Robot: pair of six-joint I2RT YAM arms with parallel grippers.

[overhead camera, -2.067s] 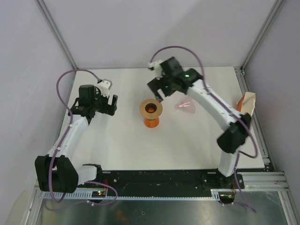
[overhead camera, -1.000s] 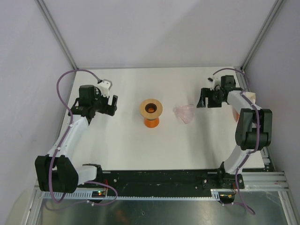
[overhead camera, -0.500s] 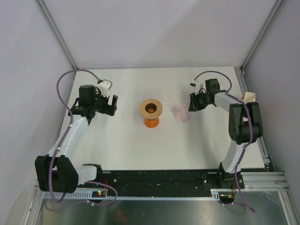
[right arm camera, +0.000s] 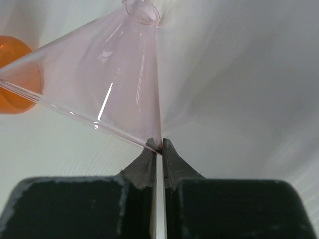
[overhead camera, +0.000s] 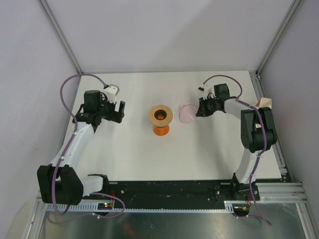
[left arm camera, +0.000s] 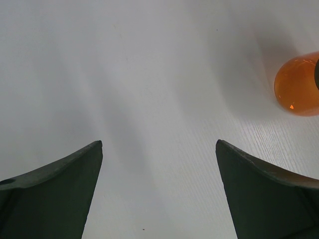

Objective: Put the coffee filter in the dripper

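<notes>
The dripper [overhead camera: 187, 114], a clear pinkish cone, sits right of the table's centre with its round rim turned up toward the top camera. My right gripper [overhead camera: 199, 110] is shut on its rim from the right. In the right wrist view the fingertips [right arm camera: 149, 152] pinch the thin rim edge of the dripper [right arm camera: 114, 74], and its narrow spout points away. A corner of the cream coffee filter [overhead camera: 265, 103] shows at the table's right edge behind my right arm. My left gripper [overhead camera: 118, 110] hangs open over bare table at the left [left arm camera: 159, 144], holding nothing.
An orange stand with a tan ring top [overhead camera: 160, 119] stands at the table's centre, just left of the dripper; it also shows in the wrist views [left arm camera: 298, 84] [right arm camera: 15, 74]. Grey walls and metal frame posts enclose the table on three sides.
My right arm came down from high over the table to the dripper and its jaws shut on the rim. The dripper shifted left and turned rim-up. The left arm stayed still.
</notes>
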